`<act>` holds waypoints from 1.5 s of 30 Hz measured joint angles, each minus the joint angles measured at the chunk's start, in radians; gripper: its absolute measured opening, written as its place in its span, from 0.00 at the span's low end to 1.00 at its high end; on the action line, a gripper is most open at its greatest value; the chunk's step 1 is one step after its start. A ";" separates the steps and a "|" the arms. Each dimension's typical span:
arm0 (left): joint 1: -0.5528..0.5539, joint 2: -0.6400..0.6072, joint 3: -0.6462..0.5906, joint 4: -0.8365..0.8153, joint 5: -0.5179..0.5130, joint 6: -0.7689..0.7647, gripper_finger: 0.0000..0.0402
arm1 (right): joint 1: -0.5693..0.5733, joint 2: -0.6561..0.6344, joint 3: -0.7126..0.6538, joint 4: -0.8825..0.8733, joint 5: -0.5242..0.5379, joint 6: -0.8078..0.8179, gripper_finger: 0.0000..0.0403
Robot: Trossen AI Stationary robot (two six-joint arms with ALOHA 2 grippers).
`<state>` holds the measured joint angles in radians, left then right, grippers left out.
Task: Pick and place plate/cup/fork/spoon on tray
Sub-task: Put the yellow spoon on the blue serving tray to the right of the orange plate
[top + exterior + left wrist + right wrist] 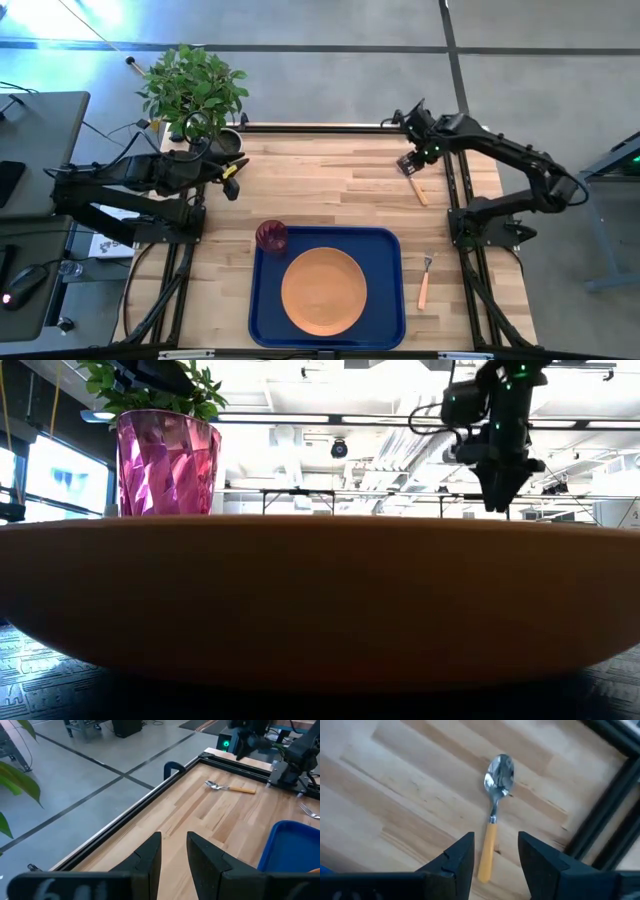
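Note:
The blue tray [265,320] lies at the table's near middle. The orange plate [323,290] rests flat in it, and the dark-red cup [271,236] stands upright in its far left corner. The fork [425,282] lies on the wood to the tray's right. The spoon [492,837] lies flat near the far right edge; it also shows in the high view [417,186]. My right gripper [495,857] is open above the spoon, a finger on either side of its handle, apart from it. My left gripper [174,855] is open and empty at the far left.
A potted plant [195,90] stands at the table's far left corner, close to my left arm. The black table frame [605,820] runs close beside the spoon. Bare wood lies between the tray and the far edge.

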<state>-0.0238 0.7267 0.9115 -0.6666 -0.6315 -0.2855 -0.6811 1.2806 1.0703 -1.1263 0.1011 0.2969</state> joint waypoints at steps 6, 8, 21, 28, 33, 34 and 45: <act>0.000 0.000 0.000 0.000 0.000 0.000 0.20 | -0.016 0.002 -0.141 0.151 -0.107 0.005 0.35; 0.000 0.000 0.000 0.000 0.000 0.000 0.20 | -0.029 0.002 -0.193 0.198 -0.137 0.014 0.35; 0.000 0.000 0.000 0.016 0.000 0.000 0.20 | -0.065 0.002 -0.364 0.356 -0.087 0.017 0.35; 0.000 0.000 0.000 0.016 -0.001 -0.001 0.20 | -0.066 0.010 -0.405 0.436 -0.081 0.012 0.35; 0.000 0.000 0.000 0.017 -0.006 0.000 0.20 | -0.065 0.081 -0.419 0.443 -0.075 0.016 0.35; 0.000 0.000 0.000 0.018 -0.006 0.000 0.20 | -0.065 0.098 -0.419 0.445 -0.057 0.017 0.35; 0.000 0.000 0.000 0.018 -0.008 -0.001 0.20 | -0.066 0.212 -0.413 0.455 -0.058 0.045 0.30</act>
<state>-0.0242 0.7269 0.9119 -0.6483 -0.6399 -0.2864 -0.7467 1.4925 0.6576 -0.6712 0.0434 0.3415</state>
